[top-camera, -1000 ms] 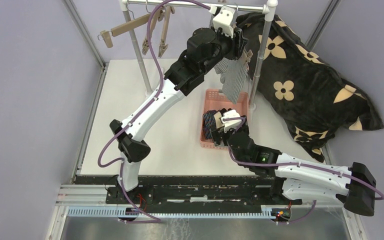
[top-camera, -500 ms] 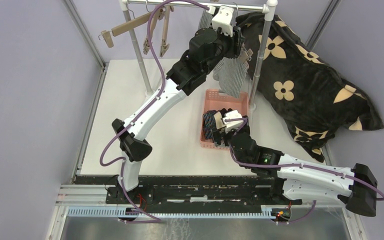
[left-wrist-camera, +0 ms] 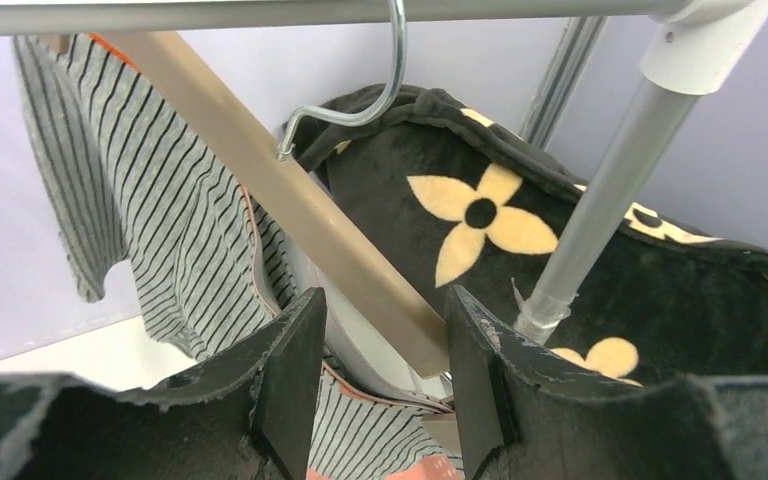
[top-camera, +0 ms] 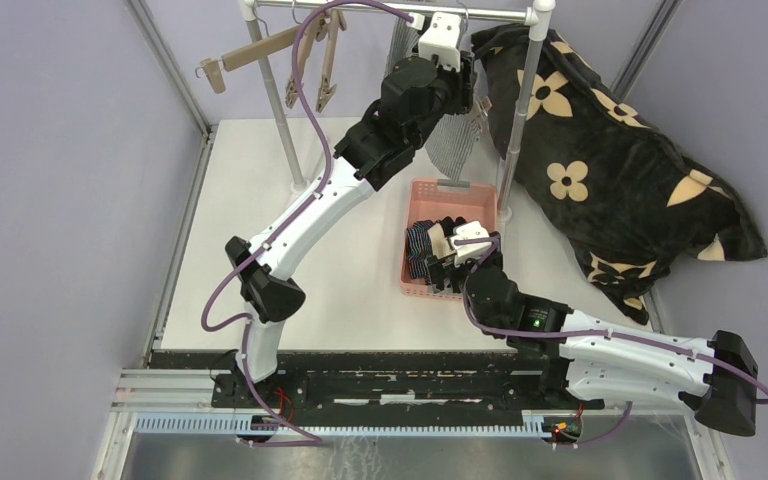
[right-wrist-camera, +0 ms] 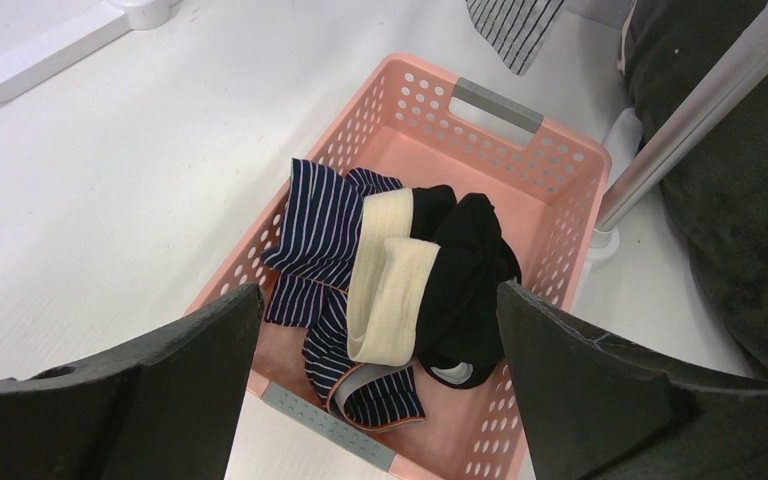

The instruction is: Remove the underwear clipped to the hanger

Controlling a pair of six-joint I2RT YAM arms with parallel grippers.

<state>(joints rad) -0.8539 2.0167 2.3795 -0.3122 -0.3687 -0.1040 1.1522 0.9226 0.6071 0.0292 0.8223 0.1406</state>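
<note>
A grey-and-white striped pair of underwear point(left-wrist-camera: 170, 220) hangs clipped on a wooden hanger point(left-wrist-camera: 290, 200), which hooks on the rail and is tilted. My left gripper point(left-wrist-camera: 385, 370) is part open around the hanger's lower end, with the pair's waistband also between the jaws. From above, that gripper point(top-camera: 468, 92) sits just under the rail and the striped pair point(top-camera: 455, 140) dangles below it. My right gripper point(right-wrist-camera: 378, 300) stands open and empty over the pink basket point(right-wrist-camera: 560, 150). In the basket lie a navy striped pair point(right-wrist-camera: 315, 225) and a black pair point(right-wrist-camera: 470, 260) with a beige waistband.
A big black flower-print cushion point(top-camera: 600, 150) leans at the right, behind the white rack post point(top-camera: 520, 90). Two empty wooden hangers point(top-camera: 260, 48) hang at the left of the rail point(top-camera: 380, 8). The basket point(top-camera: 450, 188) stands by the post's foot.
My left gripper has moved slightly left, shifting the grey striped pair with it. The right arm has edged slightly right over the basket.
</note>
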